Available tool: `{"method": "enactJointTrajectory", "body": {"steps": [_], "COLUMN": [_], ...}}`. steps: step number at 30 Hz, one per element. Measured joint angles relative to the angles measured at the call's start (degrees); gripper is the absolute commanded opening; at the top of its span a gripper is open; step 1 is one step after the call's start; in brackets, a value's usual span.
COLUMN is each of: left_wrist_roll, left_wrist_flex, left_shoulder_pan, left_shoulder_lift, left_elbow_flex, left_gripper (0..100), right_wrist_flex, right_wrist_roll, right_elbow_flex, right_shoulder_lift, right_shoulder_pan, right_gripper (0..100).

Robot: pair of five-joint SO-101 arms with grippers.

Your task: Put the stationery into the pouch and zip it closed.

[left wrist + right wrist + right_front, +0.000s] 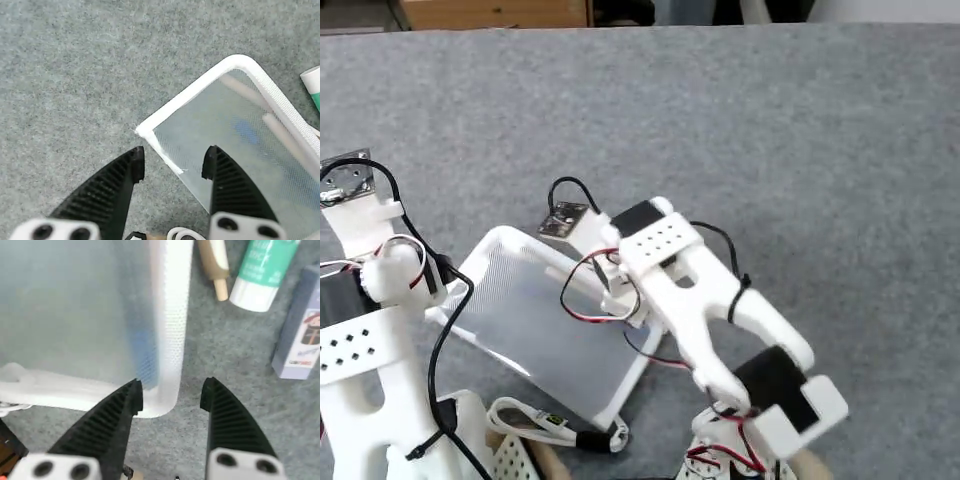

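Observation:
The pouch is a translucent white mesh bag lying flat on the grey mat. My left gripper stands part open well above one corner of the pouch, one finger on each side. Faint pencil-like shapes and a blue patch show through the mesh. My right gripper is part open too, straddling another pouch corner. Just past that edge lie a green-and-white glue stick, a wooden stick and a grey-blue box. In the high view both arms cover their grippers.
A white cord with a black end lies by the pouch's near corner. The grey mat stretches wide behind and to the right of the arms. A wooden cabinet stands beyond the far edge.

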Motion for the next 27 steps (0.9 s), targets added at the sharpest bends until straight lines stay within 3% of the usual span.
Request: {"method": "enactJointTrajectory", "body": {"steps": [7, 12, 19, 23, 27], "left_wrist_roll": [0.00, 0.00, 0.00, 0.00, -0.09], "left_wrist_flex": [0.00, 0.00, -1.67, -3.96, -4.22], "left_shoulder_pan": [0.00, 0.00, 0.00, 0.00, 0.00], "left_shoulder_lift": [0.00, 0.00, 0.00, 0.00, 0.00], "left_elbow_flex": [0.00, 0.00, 0.97, 3.78, 4.57], "left_gripper": [22, 22, 22, 22, 22], "right_wrist_flex": [-2.11, -2.55, -1.67, -1.67, -2.37], "right_wrist_roll": [0.62, 2.20, 4.92, 4.92, 5.01], "right_elbow_flex": [-0.44, -0.44, -0.53, -0.53, -0.53], "right_shoulder_lift": [3.96, 4.31, 4.31, 4.31, 4.31], "right_shoulder_pan": [0.35, 0.35, 0.35, 0.44, 0.53], "right_gripper": [19.8, 10.7, 11.5, 2.8, 3.6]}}
